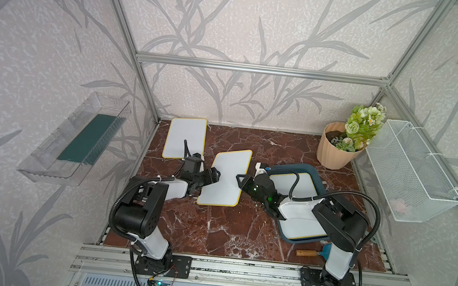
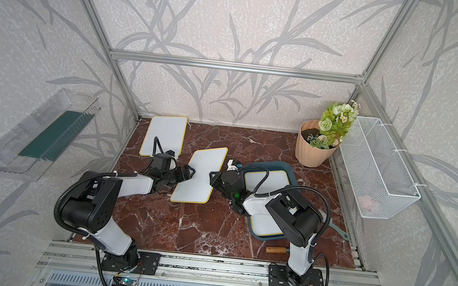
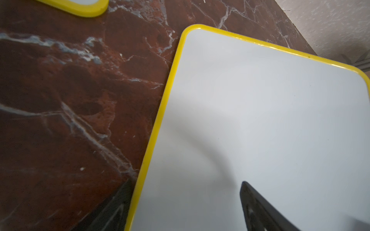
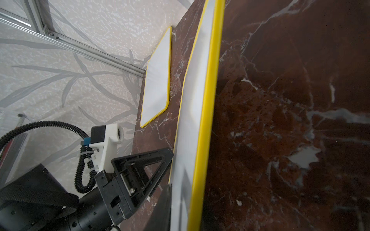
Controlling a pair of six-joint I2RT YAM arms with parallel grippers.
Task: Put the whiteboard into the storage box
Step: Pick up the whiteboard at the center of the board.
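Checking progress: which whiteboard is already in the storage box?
The whiteboard under the right arm: it lies in the storage box; the middle one and corner one are outside it.

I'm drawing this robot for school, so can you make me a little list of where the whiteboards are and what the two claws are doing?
Whiteboards: three, white with yellow rims
Back whiteboard: flat on the table, at the far edge
Middle whiteboard: between the two grippers
Boxed whiteboard: lying in the storage box
Left gripper: open, straddling the middle whiteboard's edge
Right gripper: at its opposite edge; grip unclear
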